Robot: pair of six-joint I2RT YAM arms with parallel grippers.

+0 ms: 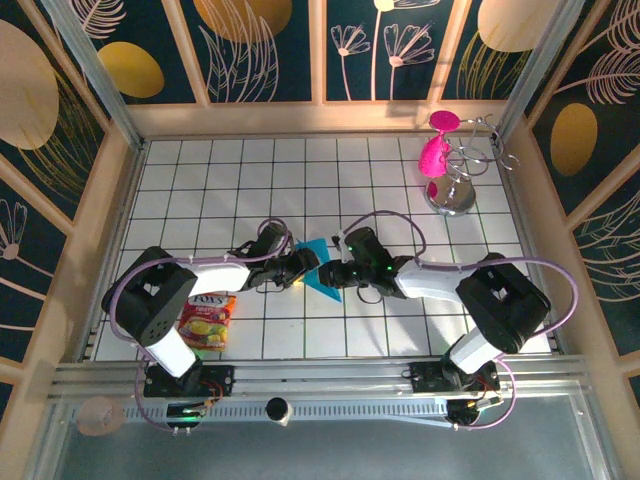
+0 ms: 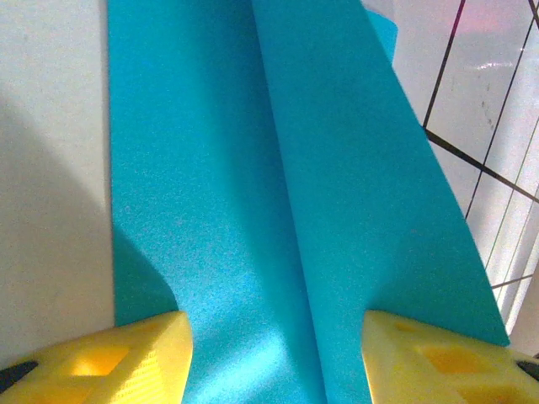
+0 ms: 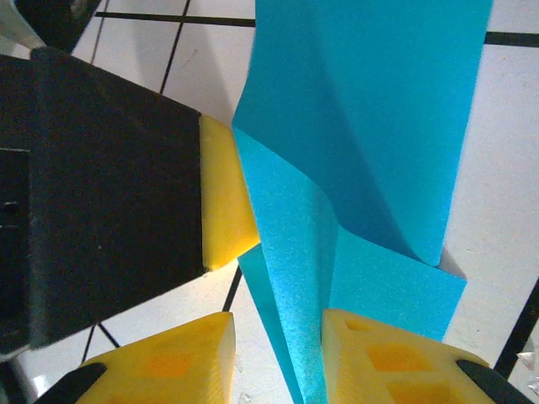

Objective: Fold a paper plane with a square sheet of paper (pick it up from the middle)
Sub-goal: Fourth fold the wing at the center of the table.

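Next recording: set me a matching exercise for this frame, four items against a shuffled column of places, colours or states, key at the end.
Items
1. folded paper
2. snack packet
3. pink goblets
4. left gripper

Descriptions
A. far right of the table, at a wire rack
B. red and yellow, near edge on the left
C. turquoise, creased, at mid-table
D. yellow fingers apart, astride the folded paper

Pairs: 1-C, 2-B, 3-A, 4-D
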